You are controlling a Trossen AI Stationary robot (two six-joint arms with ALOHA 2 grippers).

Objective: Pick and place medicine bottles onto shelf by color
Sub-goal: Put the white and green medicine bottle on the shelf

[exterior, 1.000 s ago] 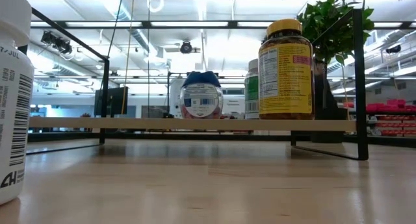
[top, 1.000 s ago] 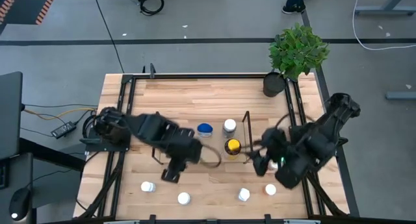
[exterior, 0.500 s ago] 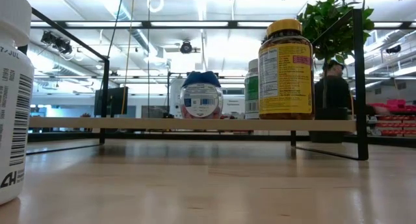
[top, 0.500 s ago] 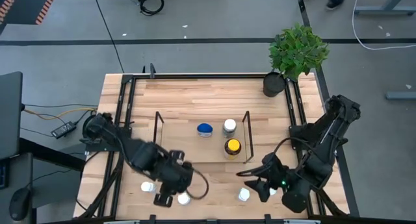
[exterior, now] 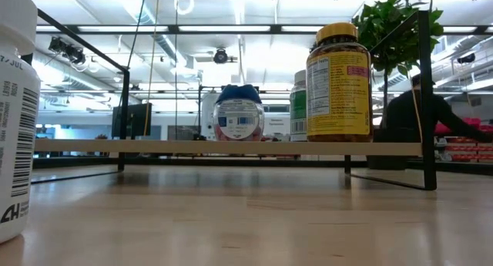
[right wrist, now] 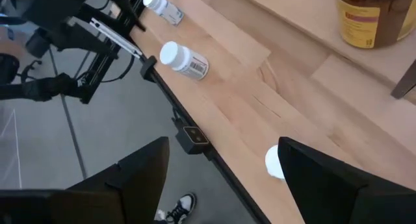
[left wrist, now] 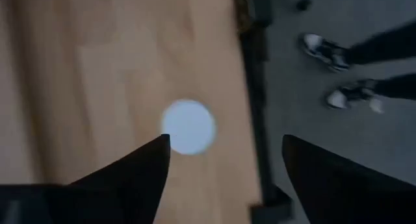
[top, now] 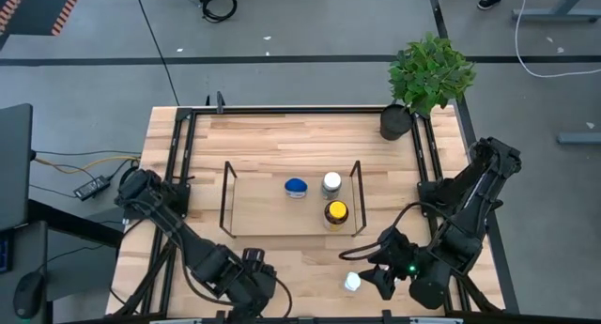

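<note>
The shelf (top: 291,200) in the middle of the bench (top: 282,136) holds three bottles: a blue-capped bottle (top: 297,187), a white-capped bottle (top: 331,182) and a big amber bottle (top: 336,213). Another white bottle (top: 352,282) stands at the near edge. The left gripper (left wrist: 221,159) hangs over a white cap (left wrist: 188,126), jaws released. The right gripper (right wrist: 224,162) hovers near right, jaws released.

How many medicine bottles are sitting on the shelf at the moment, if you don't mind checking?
3. On the shelf: the blue-capped bottle near its middle, the white-capped bottle beside it, and the yellow-capped amber bottle at the front right. None seems hidden there.
</note>
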